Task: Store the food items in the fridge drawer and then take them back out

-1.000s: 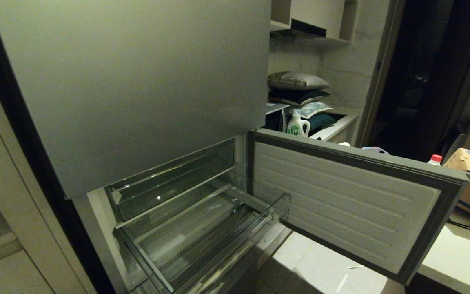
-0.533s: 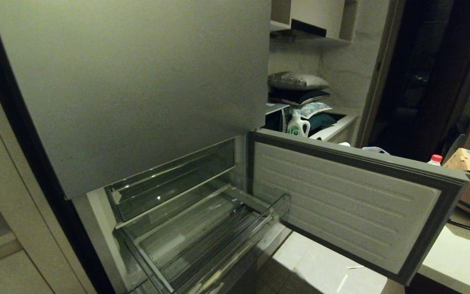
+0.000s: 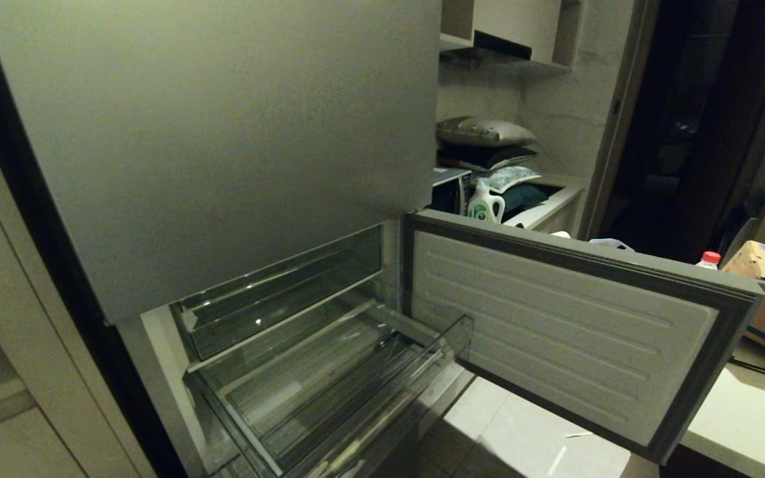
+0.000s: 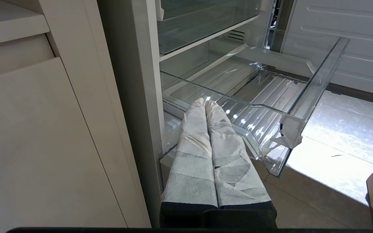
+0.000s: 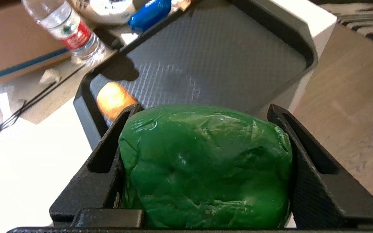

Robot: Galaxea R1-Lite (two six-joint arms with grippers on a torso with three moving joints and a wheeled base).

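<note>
- Dim kitchen corner: the fridge's tall grey top door (image 3: 210, 146) fills the head view, and a counter at about 1 o'clock holds pillows (image 3: 485, 133) and a white detergent bottle (image 3: 485, 204).
- Below the top door, the fridge's lower door stands open, its white ribbed inner face toward the camera at 4 o'clock.
- Its clear plastic bin (image 3: 329, 385) is pulled out at 6 o'clock and holds nothing visible; white tape scraps (image 4: 288, 136) cling to one corner in the left wrist view.
- Left gripper (image 4: 206, 105) hangs just beside the bin's near edge, its paper-wrapped fingers (image 4: 193, 155) pressed together on nothing.
- Right gripper (image 5: 206, 110) shows only in its own wrist view: black fingers (image 5: 108, 155) clamp either side of the glossy green food item (image 5: 206, 165).
- Beyond it a black textured tray (image 5: 212, 58) carries the tan potato (image 5: 113, 98) near one corner.
- Past the tray's rim stand a red-labelled water bottle (image 5: 73, 32) and a cardboard box (image 5: 11, 48).
</note>
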